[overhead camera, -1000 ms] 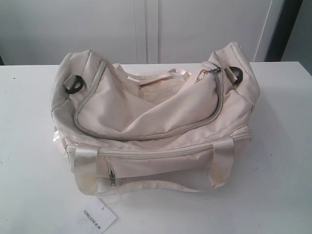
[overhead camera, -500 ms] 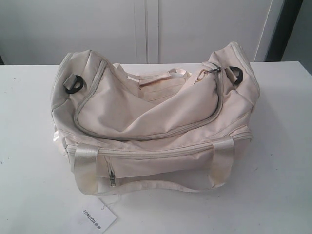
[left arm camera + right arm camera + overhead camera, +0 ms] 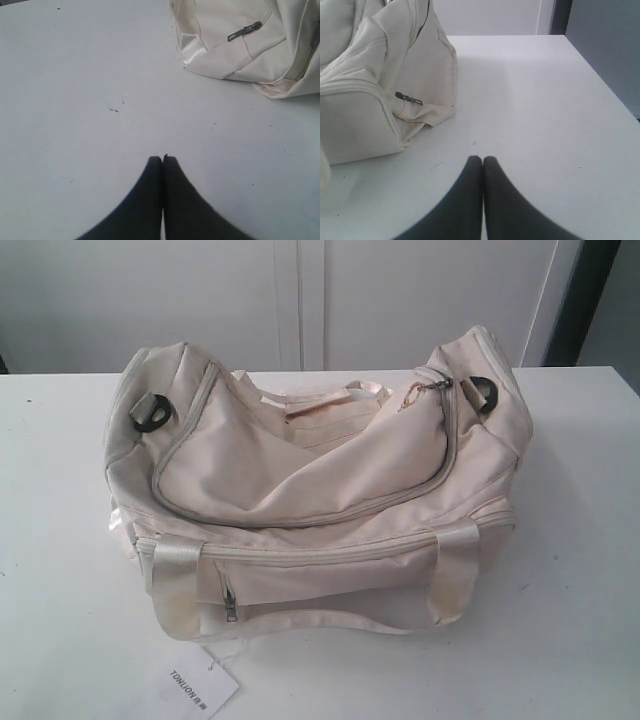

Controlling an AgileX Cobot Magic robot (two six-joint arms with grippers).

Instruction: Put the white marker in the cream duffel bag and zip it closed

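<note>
Left wrist view — left pincer (image 3: 162,159) closed, over table (image 3: 75,75); right pincer (image 3: 483,159) alike

The exterior view looks down, fairly close, at the whole cream duffel bag (image 3: 320,470) on the worktop (image 3: 60,640). Each wrist view sits low over the worktop and catches one end of the bag.

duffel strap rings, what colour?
Black strap rings on the cream duffel bag; exterior view shows them best.
</note>
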